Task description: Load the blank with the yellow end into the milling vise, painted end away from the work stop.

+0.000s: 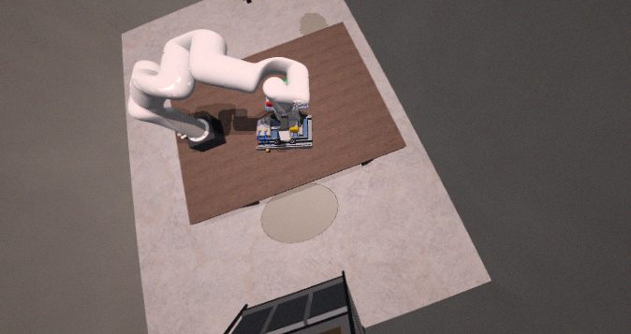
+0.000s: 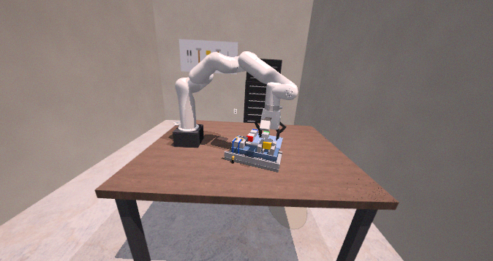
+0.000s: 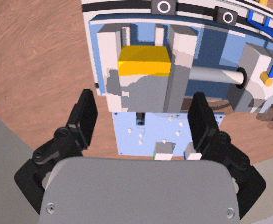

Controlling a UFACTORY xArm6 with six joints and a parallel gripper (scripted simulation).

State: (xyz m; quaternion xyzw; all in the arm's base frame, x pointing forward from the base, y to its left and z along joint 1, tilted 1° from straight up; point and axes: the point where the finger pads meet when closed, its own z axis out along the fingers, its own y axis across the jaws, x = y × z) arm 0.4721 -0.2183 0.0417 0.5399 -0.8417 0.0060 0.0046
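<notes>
"The blank with the yellow end [image 1: 294, 129] [image 2: 267, 145] [image 3: 144, 85], where's that?"

"Upper middle of the wrist view, between two pale upright jaws [image 3: 108, 65] [image 3: 182, 65], yellow end toward the top. I can't tell whether it sits fully flat."

"What's around it?"

"A rod [image 3: 214, 75] runs from the right-hand jaw to the hosed block [image 2: 239, 142] [image 3: 251, 75], upper right. Below is the pale blue infeed plate [image 2: 279, 142] [image 3: 152, 142]; the red-ended blank [image 1: 269, 104] [image 2: 250, 138] shows just left of the yellow end in the exterior view."

"And the pincer [image 1: 287, 114] [image 2: 269, 136] [image 3: 143, 102]?"

"Wide open, gripping nothing, its fingertips either side of the blank's near end in the wrist view."
</notes>
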